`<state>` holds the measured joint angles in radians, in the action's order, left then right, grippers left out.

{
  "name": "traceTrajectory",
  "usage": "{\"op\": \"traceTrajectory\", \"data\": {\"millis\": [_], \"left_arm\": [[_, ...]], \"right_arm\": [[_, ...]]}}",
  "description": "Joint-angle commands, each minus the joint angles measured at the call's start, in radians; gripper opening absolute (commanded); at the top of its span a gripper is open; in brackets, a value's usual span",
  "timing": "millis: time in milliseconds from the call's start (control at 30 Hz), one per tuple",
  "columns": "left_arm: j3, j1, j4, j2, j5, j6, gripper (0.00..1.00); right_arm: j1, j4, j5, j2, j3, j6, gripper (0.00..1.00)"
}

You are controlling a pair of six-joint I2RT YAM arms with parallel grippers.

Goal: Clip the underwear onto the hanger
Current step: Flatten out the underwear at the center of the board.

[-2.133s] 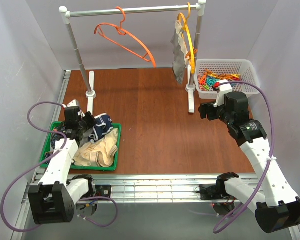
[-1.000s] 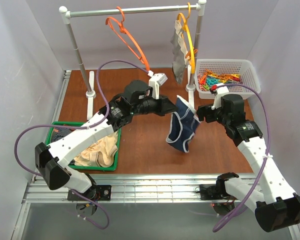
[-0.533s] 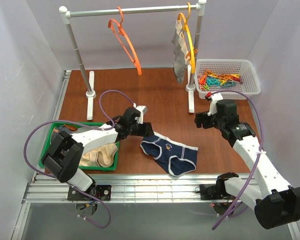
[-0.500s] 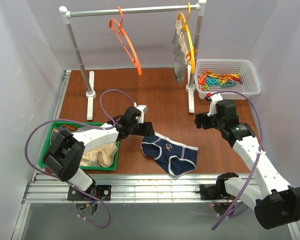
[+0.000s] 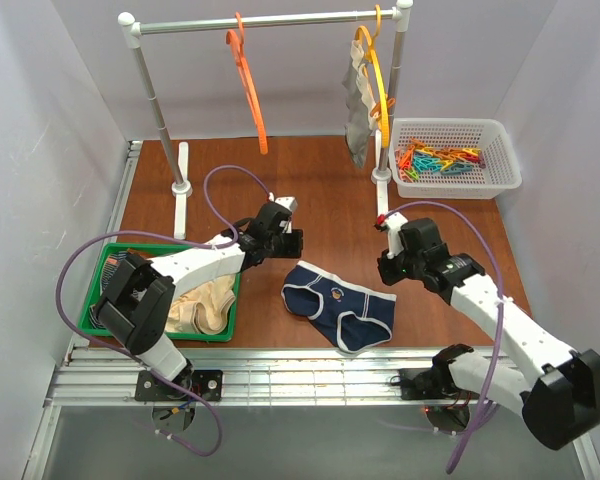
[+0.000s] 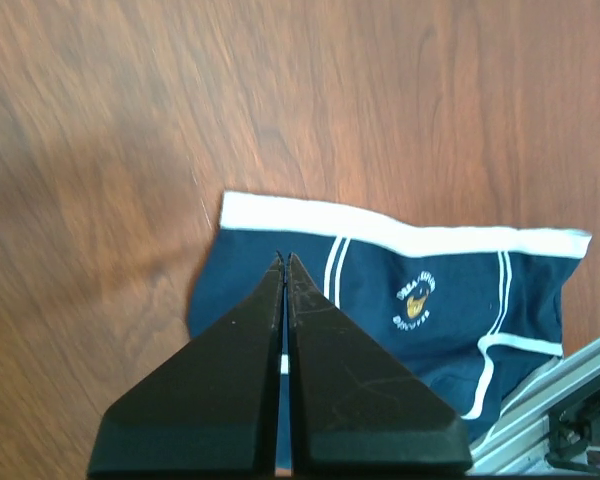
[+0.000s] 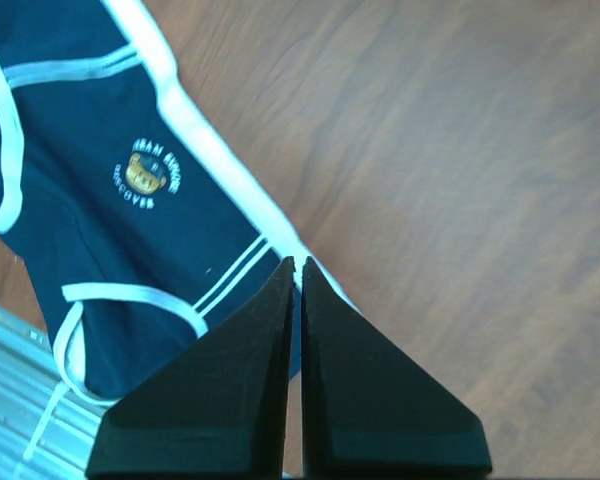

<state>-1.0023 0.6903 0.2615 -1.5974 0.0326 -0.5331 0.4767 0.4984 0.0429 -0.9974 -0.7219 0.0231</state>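
The navy underwear [image 5: 338, 308] lies flat on the wooden table, logo side up, with its white waistband toward the far side. My left gripper [image 5: 291, 242] is shut just beyond its left corner; in the left wrist view its tips [image 6: 286, 259] sit over the navy underwear [image 6: 430, 300] just below the waistband. My right gripper [image 5: 386, 268] is shut by the right corner, its tips [image 7: 298, 262] over the waistband edge of the underwear [image 7: 100, 200]. No fabric shows between either pair of fingers. The red-orange hanger [image 5: 248, 85] hangs bare on the rail.
A yellow-orange hanger with grey underwear [image 5: 365, 95] hangs at the rail's right end. A white basket [image 5: 500, 150] of coloured clips stands at the back right. A green tray [image 5: 232, 300] holding beige underwear sits at the front left. The rack's feet [image 5: 183, 190] rest on the table.
A second ago the underwear hung in the air at both grippers; now it lies on the table. The left gripper drew back and shut. The right arm came down-left and shut. The hanger swung.
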Motion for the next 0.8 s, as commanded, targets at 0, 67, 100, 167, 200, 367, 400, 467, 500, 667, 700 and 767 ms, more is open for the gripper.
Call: {"op": "traceTrajectory", "data": {"millis": [0,67,100,167,200,367,400,467,500,667,700,767], "left_arm": [[-0.001,0.031,0.073,-0.015,0.016,-0.057,0.0],[-0.005,0.049,0.111,-0.038,0.036,-0.083,0.0],[-0.001,0.055,0.12,-0.039,0.044,-0.117,0.0],[0.007,0.075,0.125,-0.041,0.059,-0.143,0.0],[0.017,0.081,0.124,-0.044,0.065,-0.162,0.0],[0.028,0.087,0.156,-0.093,0.069,-0.194,0.0],[0.025,0.087,0.157,-0.105,0.072,-0.192,0.0],[0.011,0.087,0.153,-0.136,0.07,-0.185,0.0],[0.007,0.087,0.151,-0.147,0.066,-0.179,0.0],[-0.054,0.087,0.128,-0.243,0.038,-0.15,0.0],[-0.065,0.087,0.125,-0.257,0.039,-0.146,0.0],[-0.102,0.087,0.117,-0.28,0.024,-0.128,0.0]], "right_arm": [[0.04,-0.014,0.08,-0.072,-0.011,0.008,0.01],[0.069,-0.017,0.106,-0.13,-0.019,0.0,0.01],[0.076,-0.023,0.142,-0.15,-0.019,-0.009,0.01],[0.1,-0.043,0.187,-0.202,-0.013,-0.043,0.01],[0.111,-0.06,0.202,-0.217,-0.011,-0.052,0.01],[0.194,-0.089,0.186,-0.3,-0.005,-0.081,0.01],[0.198,-0.092,0.184,-0.313,-0.005,-0.083,0.01],[0.207,-0.103,0.18,-0.346,0.002,-0.091,0.01],[0.209,-0.106,0.178,-0.362,0.006,-0.092,0.01],[0.212,-0.162,0.166,-0.389,0.032,-0.123,0.01],[0.212,-0.165,0.163,-0.406,0.03,-0.124,0.01],[0.212,-0.175,0.158,-0.428,0.027,-0.13,0.01]]}}
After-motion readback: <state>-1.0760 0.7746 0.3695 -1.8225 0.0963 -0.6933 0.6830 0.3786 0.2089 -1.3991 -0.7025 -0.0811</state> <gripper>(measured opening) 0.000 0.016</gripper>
